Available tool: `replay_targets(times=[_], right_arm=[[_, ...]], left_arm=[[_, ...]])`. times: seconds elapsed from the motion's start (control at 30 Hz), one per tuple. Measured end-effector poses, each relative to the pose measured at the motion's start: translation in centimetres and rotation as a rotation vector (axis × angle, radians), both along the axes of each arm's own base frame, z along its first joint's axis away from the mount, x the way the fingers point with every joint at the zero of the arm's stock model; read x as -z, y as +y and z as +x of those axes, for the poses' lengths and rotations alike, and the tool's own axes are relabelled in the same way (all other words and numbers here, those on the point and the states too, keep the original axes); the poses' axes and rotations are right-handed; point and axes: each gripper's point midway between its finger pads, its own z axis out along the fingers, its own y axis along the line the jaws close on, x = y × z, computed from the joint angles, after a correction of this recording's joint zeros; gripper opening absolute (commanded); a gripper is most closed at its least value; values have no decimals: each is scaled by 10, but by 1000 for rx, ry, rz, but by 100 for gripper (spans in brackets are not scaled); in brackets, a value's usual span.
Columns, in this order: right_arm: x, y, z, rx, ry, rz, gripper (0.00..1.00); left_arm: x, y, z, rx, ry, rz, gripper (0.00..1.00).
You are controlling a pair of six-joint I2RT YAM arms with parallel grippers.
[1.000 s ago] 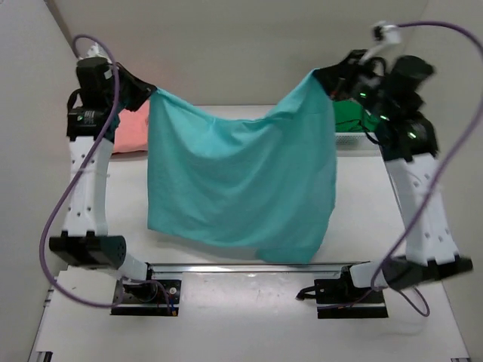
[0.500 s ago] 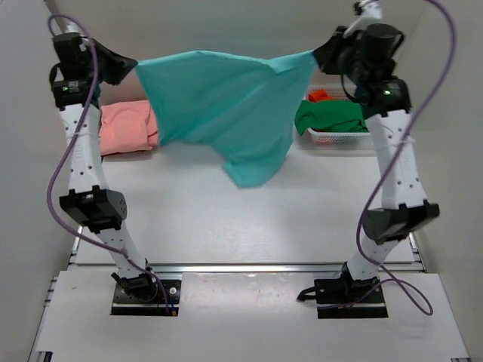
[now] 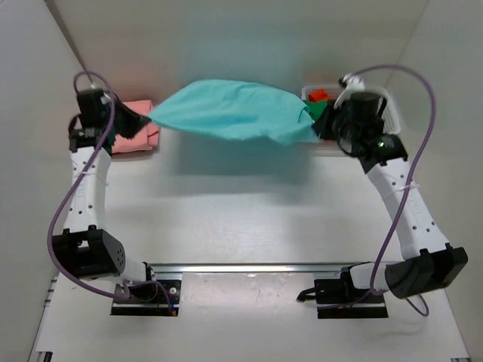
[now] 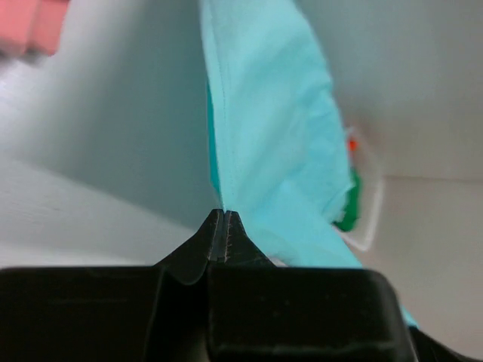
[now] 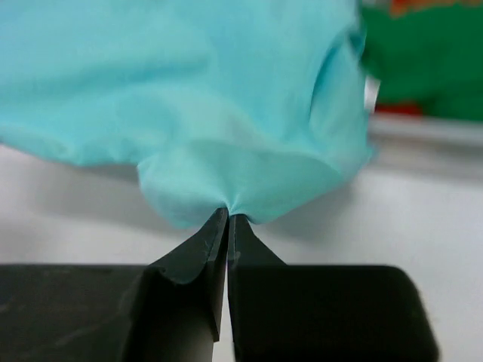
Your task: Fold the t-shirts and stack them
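Note:
A teal t-shirt (image 3: 230,111) is stretched in the air between my two grippers above the far part of the table. My left gripper (image 3: 148,121) is shut on its left edge (image 4: 249,113). My right gripper (image 3: 315,128) is shut on its right edge (image 5: 219,98). A salmon pink t-shirt (image 3: 136,128) lies folded at the far left, behind my left gripper. A dark green t-shirt (image 3: 321,109) lies in the basket at the far right, partly hidden by the teal one; it also shows in the right wrist view (image 5: 426,64).
A white mesh basket (image 3: 389,113) stands at the far right and holds the green shirt and something red-orange (image 3: 318,95). Walls close in the table on the left, back and right. A metal rail (image 3: 249,268) runs along the near edge.
Both arms have come down over the far part of the table. The teal shirt, which hung as a wide sheet and then flapped up, now billows flat and low between the grippers.

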Motion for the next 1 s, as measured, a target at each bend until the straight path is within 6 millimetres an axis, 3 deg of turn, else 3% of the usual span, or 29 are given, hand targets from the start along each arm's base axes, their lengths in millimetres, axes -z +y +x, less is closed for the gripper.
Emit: replay_targets(times=[0.07,0.13,0.2,0.3,0.4,0.47,0.57,0.67,0.83,1.0], right_arm=[[62,4,-23,-5,147,-33,1],[113,8,-58,-19,281,-61,0],[145,9,-92,-33,365,-71,0],[189,5,-147,-54,474,-68,0],[225,-4,-183,-49,581,-70,0],[247,-9,-200,-45,665,-79,0],[268,-13,-217,-46,764,-88,0],[277,-15,-226,-44,812,-91,0],[285,-21,-223,-35,858,-98,0],[287,-30,-208,0,878,-91,0]], left_arm=[[48,-2,-9,-2,100,18,0],[123,-5,-39,-2,271,32,0],[170,-7,-67,-1,385,34,0],[241,-12,-124,7,563,28,0],[278,-16,-163,11,658,21,0],[293,-17,-184,10,697,33,0],[296,-15,-190,9,691,52,0],[301,-14,-196,6,685,64,0],[312,-15,-204,3,709,61,0],[314,-13,-195,-2,704,60,0]])
